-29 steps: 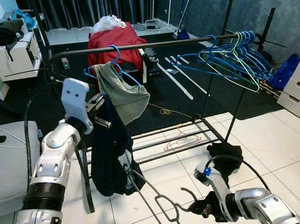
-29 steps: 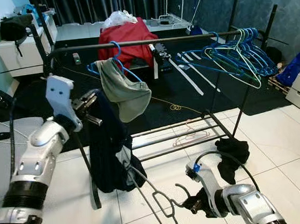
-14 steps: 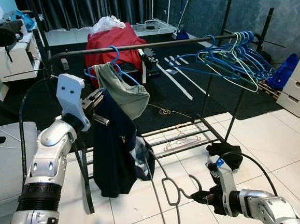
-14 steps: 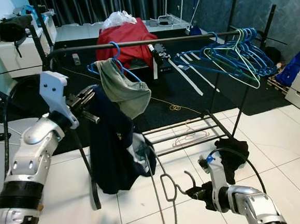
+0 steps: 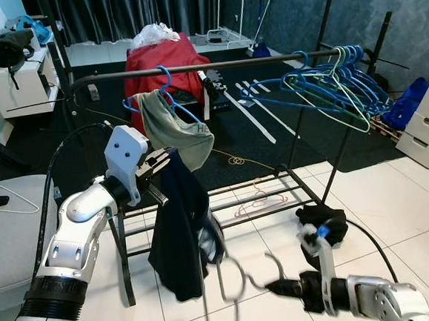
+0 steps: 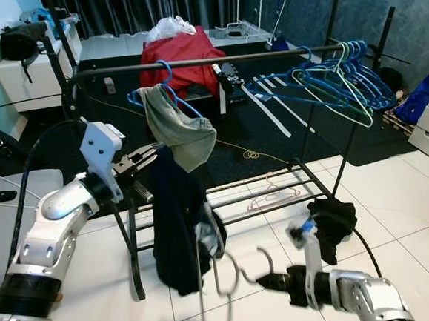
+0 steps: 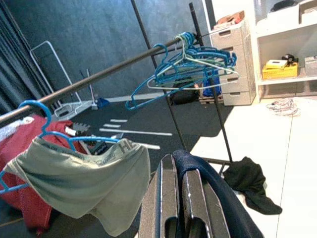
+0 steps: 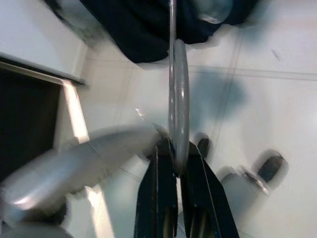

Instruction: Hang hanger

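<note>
Right now the grey wire hanger (image 5: 235,278) sits low, but well above the tile floor (image 5: 395,191), w/ its hook blurred in the head views. The right tool (image 8: 174,163) has it pinched: in the right wrist view both black fingers (image 8: 157,198) are closed against the wire, which runs straight out from between them. A dark navy garment (image 5: 181,230) hangs on the hanger's far end, and the left tool (image 7: 177,198) is up there gripping the top of that cloth, fingers nearly together w/ fabric draped over one of them.

Key relation: the rail (image 5: 214,64) of the rack lies above and beyond the hanger, running across the view from robot's left to right. The hanger's long axis looks to run roughly from the right tool toward the left one, so the hook is nearer the right arm and well below the bar.

Judgement: the hook needs to go up and over the rail, prob. into the open stretch between the grey-green garment on its blue hanger (image 5: 169,130) and the bunch of blue hangers (image 5: 327,85) at the right end. Risk: the hook snagging the garment already hung, or the navy cloth slipping off while lifting.
</note>
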{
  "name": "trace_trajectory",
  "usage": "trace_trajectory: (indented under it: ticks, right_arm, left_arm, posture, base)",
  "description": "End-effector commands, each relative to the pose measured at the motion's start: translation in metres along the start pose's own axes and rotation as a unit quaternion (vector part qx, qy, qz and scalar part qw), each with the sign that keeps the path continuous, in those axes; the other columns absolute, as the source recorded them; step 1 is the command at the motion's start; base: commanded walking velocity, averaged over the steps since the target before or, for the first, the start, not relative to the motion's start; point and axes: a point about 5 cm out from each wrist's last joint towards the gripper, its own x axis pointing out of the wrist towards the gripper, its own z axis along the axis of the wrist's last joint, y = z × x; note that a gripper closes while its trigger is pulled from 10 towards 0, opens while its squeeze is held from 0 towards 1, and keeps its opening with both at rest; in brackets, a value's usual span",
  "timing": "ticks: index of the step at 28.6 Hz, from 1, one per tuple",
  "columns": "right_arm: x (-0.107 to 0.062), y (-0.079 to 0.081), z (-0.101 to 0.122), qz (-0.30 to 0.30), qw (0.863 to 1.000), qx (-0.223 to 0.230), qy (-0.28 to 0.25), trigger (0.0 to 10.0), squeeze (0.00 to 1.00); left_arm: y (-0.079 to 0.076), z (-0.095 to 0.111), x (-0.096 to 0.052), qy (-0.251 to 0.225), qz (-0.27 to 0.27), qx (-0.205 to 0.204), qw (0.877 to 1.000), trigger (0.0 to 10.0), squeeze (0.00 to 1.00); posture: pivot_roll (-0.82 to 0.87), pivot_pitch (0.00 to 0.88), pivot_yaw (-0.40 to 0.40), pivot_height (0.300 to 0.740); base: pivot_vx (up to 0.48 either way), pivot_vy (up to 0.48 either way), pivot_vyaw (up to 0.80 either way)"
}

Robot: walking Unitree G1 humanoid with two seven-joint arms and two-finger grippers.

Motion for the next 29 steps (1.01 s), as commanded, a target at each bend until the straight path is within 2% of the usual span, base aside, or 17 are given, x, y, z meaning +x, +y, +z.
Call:
trace_trajectory:
  ticks: [1,4,6,8,10,12,13,15,16,19,20,21,23,24,25,28,29]
  right_arm:
    - [-0.004,-0.011,-0.012,-0.051,0.997,-0.038,0.053,10.0,0.0]
    - [-0.006,-0.015,-0.015,-0.065,0.994,-0.052,0.071,10.0,0.0]
    - [-0.011,-0.025,-0.014,-0.119,0.985,-0.084,0.088,10.0,0.0]
    - [-0.016,-0.032,-0.009,-0.154,0.98,-0.092,0.082,10.0,0.0]
    - [-0.016,-0.033,-0.007,-0.154,0.98,-0.092,0.084,10.0,0.0]
    - [-0.015,-0.03,-0.009,-0.126,0.981,-0.105,0.104,10.0,0.0]
    - [-0.015,-0.03,-0.009,-0.126,0.981,-0.105,0.104,10.0,0.0]
    - [-0.013,-0.02,-0.011,-0.062,0.98,-0.131,0.136,10.0,0.0]
    - [-0.013,-0.02,-0.011,-0.062,0.98,-0.131,0.136,10.0,0.0]
    - [-0.012,-0.008,-0.003,0.013,0.966,-0.209,0.154,10.0,0.0]
    - [-0.012,-0.008,-0.003,0.013,0.966,-0.209,0.154,10.0,0.0]
    - [-0.01,-0.003,0.003,0.033,0.958,-0.246,0.143,10.0,0.0]
    - [-0.01,-0.003,0.003,0.033,0.958,-0.246,0.143,10.0,0.0]
    - [-0.009,0.001,0.008,0.045,0.953,-0.267,0.133,10.0,0.0]
    - [-0.009,0.001,0.008,0.045,0.953,-0.267,0.133,10.0,0.0]
    - [-0.009,0.004,0.012,0.057,0.935,-0.308,0.169,10.0,0.0]
    - [-0.009,0.004,0.012,0.057,0.935,-0.308,0.169,10.0,0.0]
  left_arm:
    - [0.0,0.014,0.002,-0.022,-0.018,0.019,0.999,0.0,0.0]
    - [-0.001,0.015,0.002,-0.022,-0.021,0.018,0.999,0.0,0.0]
    - [-0.003,0.017,0.002,-0.03,-0.026,0.011,0.999,0.0,0.0]
    - [-0.006,0.02,0.003,-0.04,-0.035,0.008,0.999,0.0,0.0]
    - [-0.009,0.022,0.003,-0.046,-0.044,0.005,0.998,0.0,0.0]
    - [-0.023,0.027,0.004,-0.059,-0.087,0.013,0.994,0.0,0.0]
    - [-0.023,0.027,0.004,-0.059,-0.087,0.013,0.994,0.0,0.0]
    - [-0.042,0.027,0.004,-0.055,-0.144,0.032,0.987,0.0,0.0]
    - [-0.042,0.027,0.004,-0.055,-0.144,0.032,0.987,0.0,0.0]
    - [-0.063,0.012,0.004,-0.02,-0.194,0.07,0.978,0.0,0.0]
    - [-0.063,0.012,0.004,-0.02,-0.194,0.07,0.978,0.0,0.0]
    - [-0.066,0.008,0.006,-0.01,-0.194,0.077,0.978,0.0,0.0]
    - [-0.066,0.008,0.006,-0.01,-0.194,0.077,0.978,0.0,0.0]
    - [-0.066,0.006,0.008,-0.006,-0.189,0.078,0.979,0.0,0.0]
    - [-0.066,0.006,0.008,-0.006,-0.189,0.078,0.979,0.0,0.0]
    - [-0.061,0.01,0.014,-0.015,-0.169,0.065,0.983,0.0,0.0]
    - [-0.061,0.01,0.014,-0.015,-0.169,0.065,0.983,0.0,0.0]
  posture:
    - [-0.09,0.06,-0.032,0.74]
    - [-0.09,0.06,-0.032,0.74]
    - [-0.09,0.063,-0.031,0.74]
    - [-0.09,0.064,-0.031,0.74]
    - [-0.09,0.064,-0.031,0.74]
    - [-0.08,0.066,-0.032,0.74]
    - [-0.08,0.066,-0.032,0.74]
    - [-0.08,0.066,-0.032,0.74]
    - [-0.08,0.066,-0.032,0.74]
    - [-0.08,0.068,-0.034,0.74]
    - [-0.08,0.068,-0.034,0.74]
    - [-0.08,0.068,-0.031,0.74]
    - [-0.08,0.068,-0.031,0.74]
    - [-0.08,0.067,-0.031,0.74]
    - [-0.08,0.067,-0.031,0.74]
    - [-0.08,0.068,-0.025,0.74]
    - [-0.08,0.068,-0.025,0.74]
  base:
    - [0.0,0.0,0.0]
    - [0.0,0.0,0.0]
    - [0.0,0.0,0.0]
    - [0.0,0.0,0.0]
    - [0.0,0.0,0.0]
    - [0.0,0.0,0.0]
    - [0.0,0.0,0.0]
    - [0.0,0.0,0.0]
    - [0.0,0.0,0.0]
    - [0.0,0.0,0.0]
    - [0.0,0.0,0.0]
    - [0.0,0.0,0.0]
    - [0.0,0.0,0.0]
    - [0.0,0.0,0.0]
    - [0.0,0.0,0.0]
    - [0.0,0.0,0.0]
    - [0.0,0.0,0.0]
